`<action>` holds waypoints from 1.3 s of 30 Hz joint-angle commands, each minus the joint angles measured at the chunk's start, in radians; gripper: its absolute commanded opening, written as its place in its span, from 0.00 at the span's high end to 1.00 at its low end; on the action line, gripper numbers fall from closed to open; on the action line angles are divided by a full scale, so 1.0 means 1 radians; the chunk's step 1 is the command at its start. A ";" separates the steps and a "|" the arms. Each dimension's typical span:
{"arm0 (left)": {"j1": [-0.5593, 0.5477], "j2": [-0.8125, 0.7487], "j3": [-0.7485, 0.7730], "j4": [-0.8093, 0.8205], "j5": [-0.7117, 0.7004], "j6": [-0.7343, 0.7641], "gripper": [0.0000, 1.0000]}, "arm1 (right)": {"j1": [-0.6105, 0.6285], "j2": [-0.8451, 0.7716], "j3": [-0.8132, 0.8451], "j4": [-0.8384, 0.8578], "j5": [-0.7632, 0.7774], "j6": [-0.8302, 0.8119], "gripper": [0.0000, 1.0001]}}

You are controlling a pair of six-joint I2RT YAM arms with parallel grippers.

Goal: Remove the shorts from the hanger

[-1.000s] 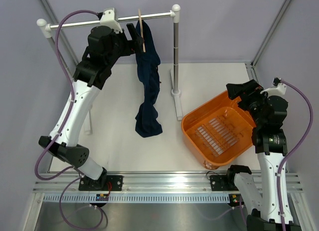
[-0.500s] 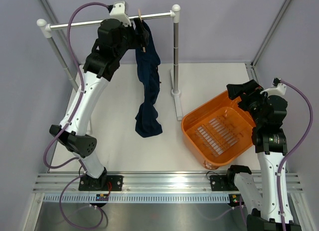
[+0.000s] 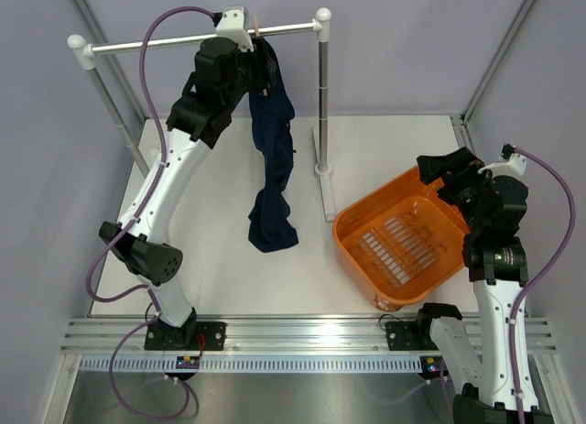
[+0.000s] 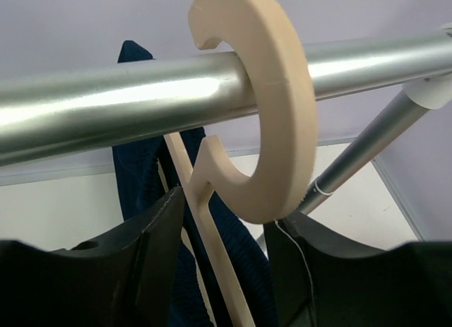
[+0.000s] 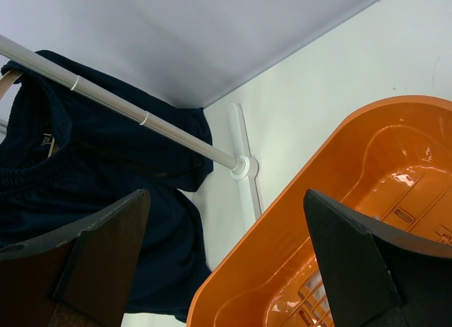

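Left arm (image 3: pixel 169 181) moved along rail (image 3: pixel 119 47), 12 o'clock | left jaws half-shut astride hanger (image 4: pixel 282 108), no grip; right jaws wide, empty | risk: tug unhooks hanger, shorts (image 3: pixel 273 168) fall

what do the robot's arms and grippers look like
The left arm and right arm have white links, black joint housings and a looping purple cable each. The left gripper and right gripper have matte black wedge-shaped fingers.
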 commanded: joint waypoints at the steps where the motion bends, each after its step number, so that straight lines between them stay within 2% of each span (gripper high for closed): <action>1: -0.008 0.028 0.015 0.059 -0.061 0.037 0.51 | 0.004 -0.010 0.005 0.006 0.022 -0.014 0.01; 13: -0.026 0.059 0.016 0.062 -0.174 0.096 0.55 | 0.004 -0.010 -0.005 0.009 0.025 -0.020 0.01; 16: -0.026 0.056 0.018 0.065 -0.185 0.111 0.68 | 0.004 -0.010 -0.007 0.009 0.024 -0.022 0.00; 17: -0.028 0.054 0.019 0.062 -0.191 0.116 0.81 | 0.004 -0.010 -0.007 0.009 0.024 -0.020 0.01; 20: -0.028 0.052 0.036 0.050 -0.197 0.136 1.00 | 0.004 -0.013 -0.009 0.009 0.024 -0.020 0.01; 28: -0.029 0.005 0.080 0.032 -0.200 0.205 1.00 | 0.005 -0.029 -0.015 0.017 0.028 -0.032 0.01; 39: -0.029 -0.092 0.111 0.016 -0.119 0.238 1.00 | 0.004 0.002 -0.015 0.047 -0.021 -0.031 0.01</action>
